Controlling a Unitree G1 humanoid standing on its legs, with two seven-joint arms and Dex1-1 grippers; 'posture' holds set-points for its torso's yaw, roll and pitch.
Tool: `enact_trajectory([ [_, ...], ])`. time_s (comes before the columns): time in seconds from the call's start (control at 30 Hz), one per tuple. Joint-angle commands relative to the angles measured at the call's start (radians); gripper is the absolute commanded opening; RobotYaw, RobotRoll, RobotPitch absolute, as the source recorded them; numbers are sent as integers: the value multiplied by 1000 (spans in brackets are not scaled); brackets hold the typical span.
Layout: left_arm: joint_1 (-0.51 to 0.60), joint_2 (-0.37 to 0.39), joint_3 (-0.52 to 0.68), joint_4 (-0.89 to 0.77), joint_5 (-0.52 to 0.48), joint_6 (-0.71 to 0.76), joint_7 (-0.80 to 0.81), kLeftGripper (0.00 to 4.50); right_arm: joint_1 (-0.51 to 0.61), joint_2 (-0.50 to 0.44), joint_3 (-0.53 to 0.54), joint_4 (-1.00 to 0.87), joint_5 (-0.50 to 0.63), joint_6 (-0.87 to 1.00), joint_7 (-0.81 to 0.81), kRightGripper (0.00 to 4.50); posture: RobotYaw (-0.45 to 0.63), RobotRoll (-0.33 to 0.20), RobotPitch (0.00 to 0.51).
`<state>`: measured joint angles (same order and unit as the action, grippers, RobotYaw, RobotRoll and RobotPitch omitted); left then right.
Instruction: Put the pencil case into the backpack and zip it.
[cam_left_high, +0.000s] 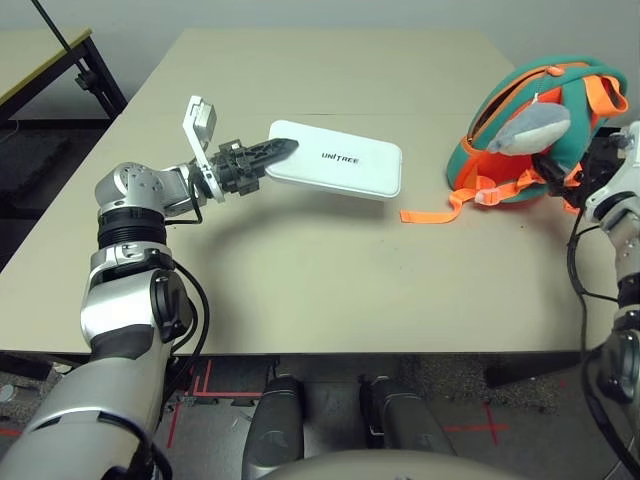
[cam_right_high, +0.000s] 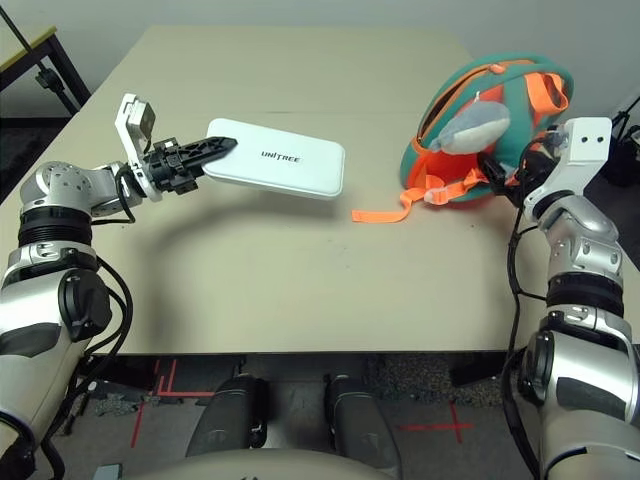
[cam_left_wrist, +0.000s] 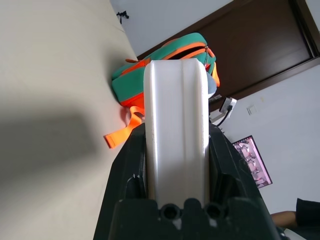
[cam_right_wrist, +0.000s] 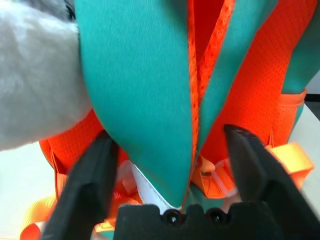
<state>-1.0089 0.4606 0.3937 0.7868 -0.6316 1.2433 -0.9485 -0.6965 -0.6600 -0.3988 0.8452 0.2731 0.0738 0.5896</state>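
My left gripper (cam_left_high: 281, 150) is shut on one short end of the white pencil case (cam_left_high: 338, 160), lettered UNITREE, and holds it level well above the table, over its own shadow. In the left wrist view the pencil case (cam_left_wrist: 176, 120) stands edge-on between the two black fingers. The teal and orange backpack (cam_left_high: 578, 105) lies at the table's right side, with a grey plush figure (cam_left_high: 532, 128) on it. My right gripper (cam_right_high: 500, 172) is against the backpack's near right side. In the right wrist view that gripper (cam_right_wrist: 170, 134) is open, its fingers on either side of a teal fold of the backpack (cam_right_wrist: 135, 95).
A loose orange strap (cam_left_high: 432, 211) trails from the backpack onto the beige table (cam_left_high: 300, 280). The table's front edge runs just before my body. A second table (cam_left_high: 40, 55) stands at the far left, beyond a gap of floor.
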Motion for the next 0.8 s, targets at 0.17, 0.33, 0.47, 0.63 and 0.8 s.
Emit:
enact_trajectory([
  [0.17,7,7,18,-35,-40,-4,10,1435,2,2,-3,19,24,-44,51,1228,94,0,65],
  [0.33,1,3,17,-21,-40,-20,12,1435,56,18,30,-57,22,-159,137,64,88,0,60],
  [0.47,-4,0,12,-9,-36,-32,10,1435,69,33,18,-114,63,-156,165,64,81,0,57],
  [0.63,-9,-1,7,1,-34,-40,6,1435,86,36,19,-149,90,-157,198,64,78,0,54],
  [0.8,-15,1,2,16,-30,-52,1,1435,107,44,14,-221,140,-146,246,64,73,0,53],
])
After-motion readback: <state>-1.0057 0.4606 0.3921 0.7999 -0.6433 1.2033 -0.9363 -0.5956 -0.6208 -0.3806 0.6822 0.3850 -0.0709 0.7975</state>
